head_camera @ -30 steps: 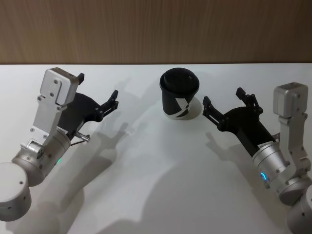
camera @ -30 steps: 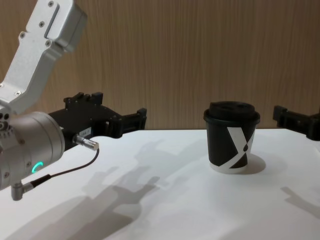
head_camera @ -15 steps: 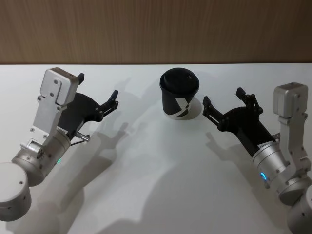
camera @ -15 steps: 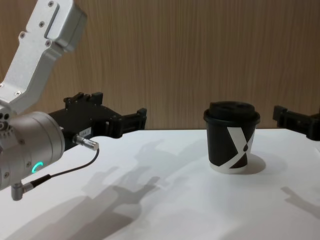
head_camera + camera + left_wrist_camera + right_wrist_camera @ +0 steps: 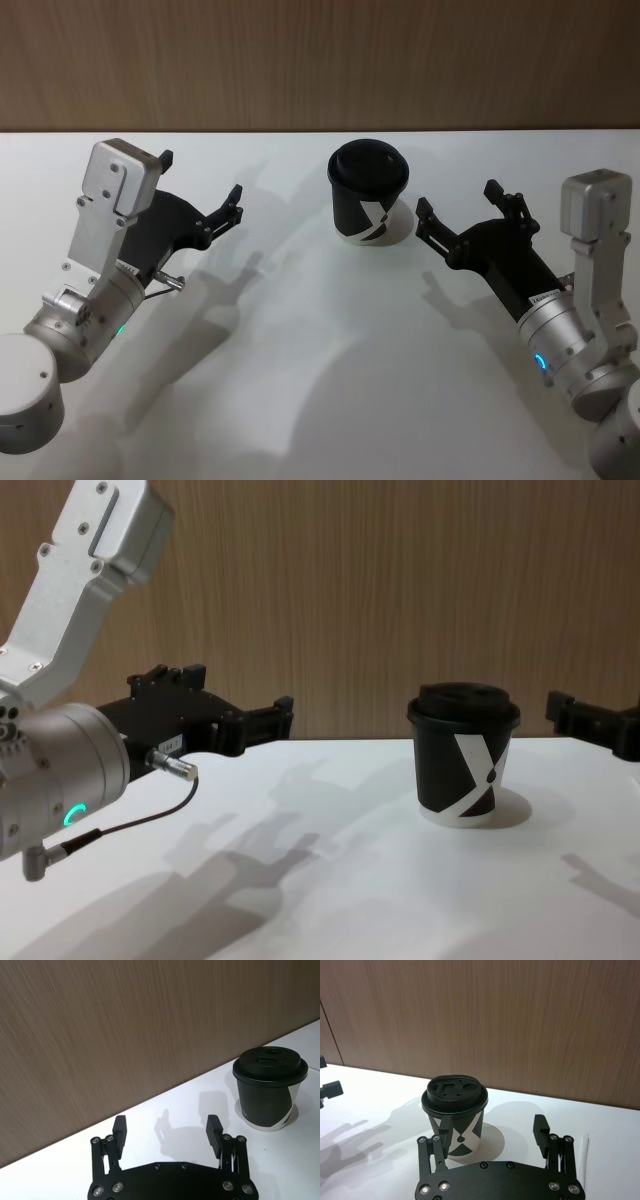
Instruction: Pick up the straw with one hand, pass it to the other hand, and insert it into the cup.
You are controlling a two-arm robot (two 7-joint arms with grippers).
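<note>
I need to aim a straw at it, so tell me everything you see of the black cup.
The cup is a small black paper-looking cup with a white X-like mark on its side and a white base rim. A black plastic-looking lid with small holes closes it. It stands upright on the white table, near the wooden wall, untouched between the open left pincer and open right pincer.

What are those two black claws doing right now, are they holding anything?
Left black gripper: open, holding nothing.
Right black gripper: open, holding nothing.
</note>
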